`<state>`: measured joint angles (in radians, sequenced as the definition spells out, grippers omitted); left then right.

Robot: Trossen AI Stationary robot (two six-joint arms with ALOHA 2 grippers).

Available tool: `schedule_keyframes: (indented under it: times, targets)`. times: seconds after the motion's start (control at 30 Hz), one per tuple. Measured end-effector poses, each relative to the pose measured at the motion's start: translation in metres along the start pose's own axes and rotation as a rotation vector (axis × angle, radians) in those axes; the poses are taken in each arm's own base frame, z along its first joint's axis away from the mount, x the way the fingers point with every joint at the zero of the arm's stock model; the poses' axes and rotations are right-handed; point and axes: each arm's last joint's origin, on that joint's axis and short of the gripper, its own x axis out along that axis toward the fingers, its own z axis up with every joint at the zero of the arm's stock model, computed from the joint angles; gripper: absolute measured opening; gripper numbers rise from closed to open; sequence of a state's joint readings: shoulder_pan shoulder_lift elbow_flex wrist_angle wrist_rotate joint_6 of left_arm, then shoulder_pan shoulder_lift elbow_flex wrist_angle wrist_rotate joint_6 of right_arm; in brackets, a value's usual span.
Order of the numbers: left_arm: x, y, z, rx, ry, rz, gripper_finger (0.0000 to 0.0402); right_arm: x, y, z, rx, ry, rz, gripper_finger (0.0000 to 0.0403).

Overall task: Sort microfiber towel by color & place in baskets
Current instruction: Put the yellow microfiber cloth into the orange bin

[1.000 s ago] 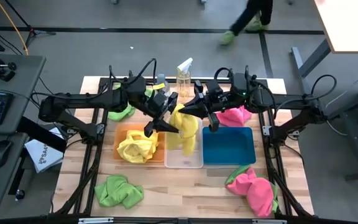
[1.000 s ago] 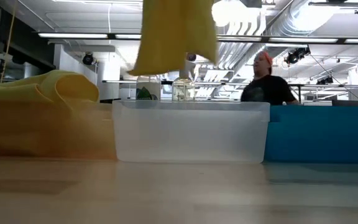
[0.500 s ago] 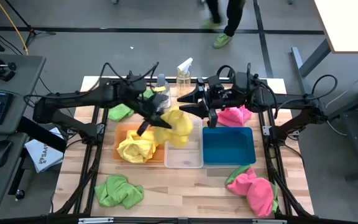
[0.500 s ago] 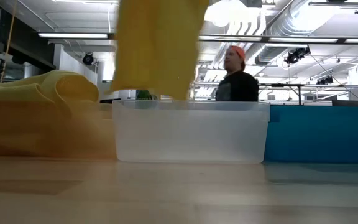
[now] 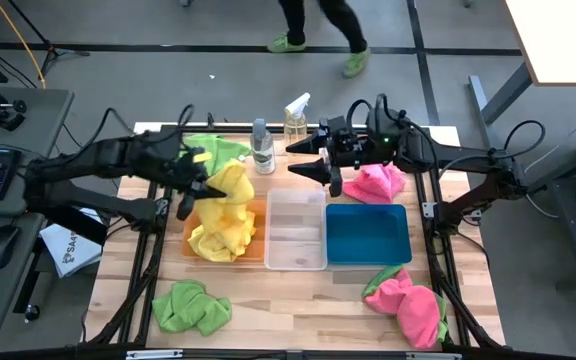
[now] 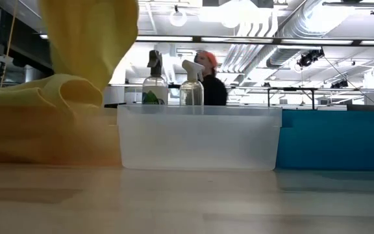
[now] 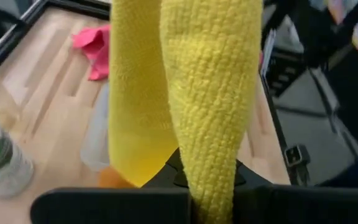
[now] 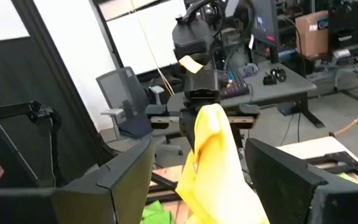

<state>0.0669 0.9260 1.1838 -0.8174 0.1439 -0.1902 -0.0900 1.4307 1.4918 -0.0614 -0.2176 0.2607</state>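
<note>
While the left tool (image 5: 190, 190) pinches a fuzzy bright yellow towel (image 5: 230, 190) above the translucent orange plastic bin (image 5: 196, 215) on the wooden table (image 5: 298, 295), the right tool (image 5: 303, 165) hangs spread, empty, beyond the clear bin (image 5: 296, 230).

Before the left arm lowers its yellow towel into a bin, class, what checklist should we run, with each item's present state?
1. Left gripper shut on the hanging yellow microfiber towel: ok.
2. Towel above the translucent orange plastic bin: ok.
3. That bin holds only a yellow cloth: ok.
4. Right gripper open and off the towel: ok.
5. Clear plastic bin holds no cloth: ok.
6. Spray bottles clear of the lowering path: ok.
</note>
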Motion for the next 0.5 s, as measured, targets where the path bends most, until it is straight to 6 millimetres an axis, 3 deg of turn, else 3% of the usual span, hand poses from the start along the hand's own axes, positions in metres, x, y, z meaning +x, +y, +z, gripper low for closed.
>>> schedule_keyframes:
  times: [0.23,0.37,0.5]
  targets:
    - [0.016,0.002,-0.062,-0.210,-0.091,-0.088,0.0000,-0.004,0.000,-0.001,0.008,0.034,-0.012,0.0252]
    - [0.039,0.008,-0.102,-0.272,0.011,-0.028,0.0000,-0.007,-0.001,0.000,0.008,0.033,-0.016,0.0252]
    - [0.064,0.011,-0.129,-0.272,0.109,-0.018,0.0000,-0.007,-0.002,0.001,0.008,0.030,-0.019,0.0252]
